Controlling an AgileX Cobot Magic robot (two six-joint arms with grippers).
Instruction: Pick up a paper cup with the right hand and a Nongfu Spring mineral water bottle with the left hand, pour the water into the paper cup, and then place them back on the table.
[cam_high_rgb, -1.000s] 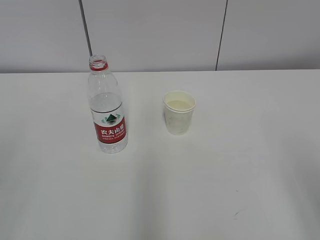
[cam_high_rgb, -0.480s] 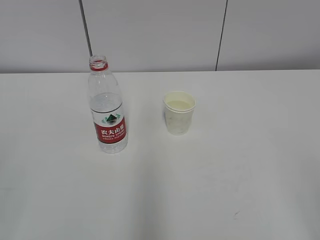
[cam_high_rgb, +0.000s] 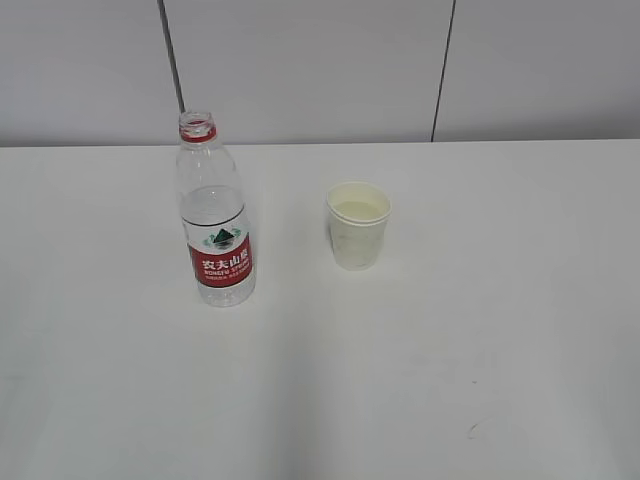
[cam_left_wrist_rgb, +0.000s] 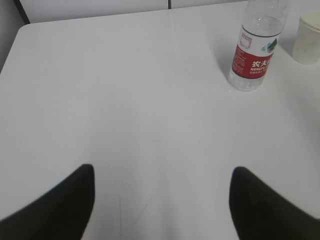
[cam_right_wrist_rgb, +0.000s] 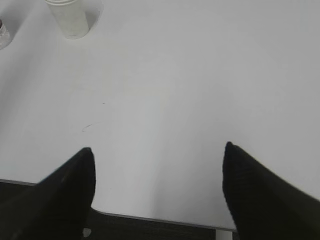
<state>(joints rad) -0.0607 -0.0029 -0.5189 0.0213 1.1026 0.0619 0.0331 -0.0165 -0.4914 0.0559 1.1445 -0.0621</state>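
The Nongfu Spring mineral water bottle (cam_high_rgb: 214, 215) stands upright and uncapped on the white table (cam_high_rgb: 420, 360), left of centre. It also shows in the left wrist view (cam_left_wrist_rgb: 254, 50) at the top right. The paper cup (cam_high_rgb: 358, 224) stands upright to its right, with liquid inside; it shows in the right wrist view (cam_right_wrist_rgb: 70, 17) at the top left and at the left wrist view's right edge (cam_left_wrist_rgb: 307, 36). My left gripper (cam_left_wrist_rgb: 162, 172) is open and empty, far from the bottle. My right gripper (cam_right_wrist_rgb: 157, 150) is open and empty over the table's near edge. Neither arm shows in the exterior view.
A grey panelled wall (cam_high_rgb: 320, 70) runs behind the table. The table's front edge (cam_right_wrist_rgb: 160, 217) lies under my right gripper. Faint scuff marks (cam_high_rgb: 470, 430) lie near the front right.
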